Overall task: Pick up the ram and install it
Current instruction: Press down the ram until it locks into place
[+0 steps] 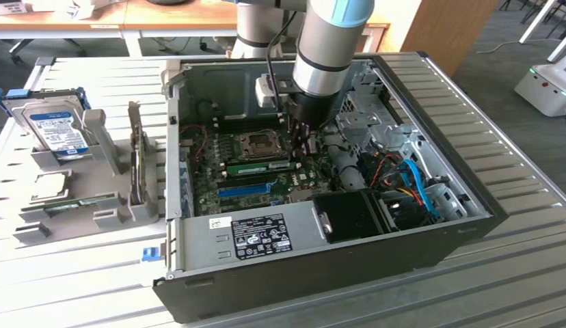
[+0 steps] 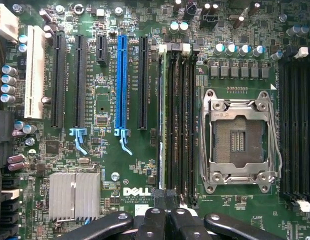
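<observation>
Gripper, fingers closed together with nothing visibly held, poised over black memory slots beside CPU socket; ram lies seated next to that socket; judged best practice: press straight down, evenly, until latches catch.

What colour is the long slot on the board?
Blue, among black slots; the long slot shows best in the wrist view.

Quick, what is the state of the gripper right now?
Gripper: jaws shut, just above the ram at the memory slots; whether it grips the ram cannot be told.
</observation>
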You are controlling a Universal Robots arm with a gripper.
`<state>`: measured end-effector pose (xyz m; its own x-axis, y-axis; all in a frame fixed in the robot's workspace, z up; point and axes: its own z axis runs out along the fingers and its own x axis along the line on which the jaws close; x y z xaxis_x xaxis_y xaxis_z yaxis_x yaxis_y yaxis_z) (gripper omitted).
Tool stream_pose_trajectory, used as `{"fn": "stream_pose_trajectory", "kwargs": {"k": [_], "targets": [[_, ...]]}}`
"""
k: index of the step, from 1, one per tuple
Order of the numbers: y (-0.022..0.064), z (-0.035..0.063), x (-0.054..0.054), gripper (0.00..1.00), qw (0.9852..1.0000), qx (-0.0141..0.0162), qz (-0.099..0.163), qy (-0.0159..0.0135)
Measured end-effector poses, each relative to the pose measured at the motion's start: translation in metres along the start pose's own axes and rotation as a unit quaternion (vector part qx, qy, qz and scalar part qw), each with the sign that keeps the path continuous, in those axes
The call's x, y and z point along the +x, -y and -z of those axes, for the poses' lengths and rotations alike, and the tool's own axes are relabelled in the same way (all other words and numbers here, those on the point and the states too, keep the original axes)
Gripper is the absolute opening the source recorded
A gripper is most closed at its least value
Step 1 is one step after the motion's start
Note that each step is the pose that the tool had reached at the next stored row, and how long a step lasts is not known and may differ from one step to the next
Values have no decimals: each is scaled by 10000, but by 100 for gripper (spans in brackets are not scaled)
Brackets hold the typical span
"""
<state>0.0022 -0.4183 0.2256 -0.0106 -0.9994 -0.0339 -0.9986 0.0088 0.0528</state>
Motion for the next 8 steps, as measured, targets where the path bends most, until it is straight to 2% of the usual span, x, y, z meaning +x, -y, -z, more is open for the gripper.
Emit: {"fn": "stream_pose_trajectory", "kwargs": {"k": [8], "targets": [[0, -10, 0, 11, 10000, 0, 0, 1]]}}
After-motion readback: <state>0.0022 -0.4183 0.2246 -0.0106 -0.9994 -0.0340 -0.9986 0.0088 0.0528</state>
